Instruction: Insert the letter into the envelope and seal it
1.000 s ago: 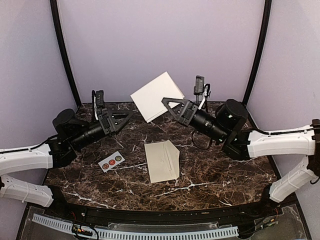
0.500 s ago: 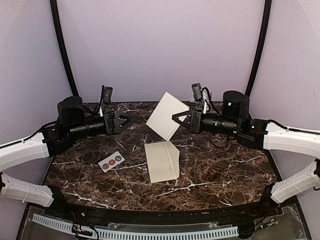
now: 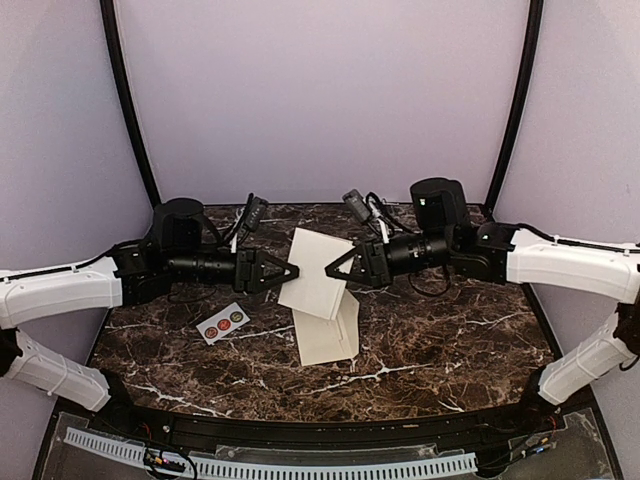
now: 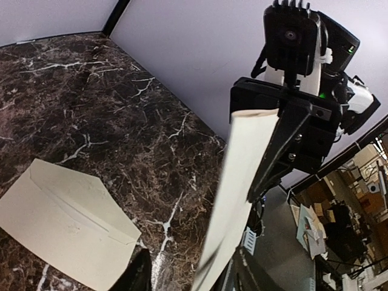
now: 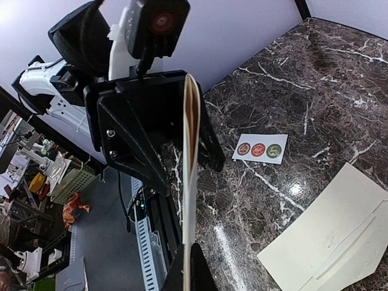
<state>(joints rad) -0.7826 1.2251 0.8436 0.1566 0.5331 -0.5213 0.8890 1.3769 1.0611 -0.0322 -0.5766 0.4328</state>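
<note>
The letter (image 3: 312, 285), a folded cream sheet, is held in the air between the two pincers, which are pointed tip to tip above the table (image 3: 450, 340). The right pincer (image 3: 333, 270) is pressed together on the letter's right edge, and in the right wrist view the sheet is seen edge-on, rising straight out from between its fingertips. The left pincer (image 3: 292, 272) is set at the opposite edge with its jaws spread. In the left wrist view the sheet is seen passing between the two fingers with a clear gap on one side; whether the other finger is touched cannot be told. The sheet is tilted, its upper edge carried beyond the pincers toward the back wall and its lower edge hung below them.

The envelope (image 3: 328, 340) is laid flat on the marble beneath the meeting fingertips and to their near side, apart from both pincers. Its long axis is run from the arm bases toward the back wall, leaning slightly left at the far end, which is covered by the letter in the overhead view. The flap is laid open and is pointed toward the right arm's side. A sticker strip (image 3: 222, 322) bearing three round stickers is seen on the table below the left pincer, on its near side, apart from the envelope
</note>
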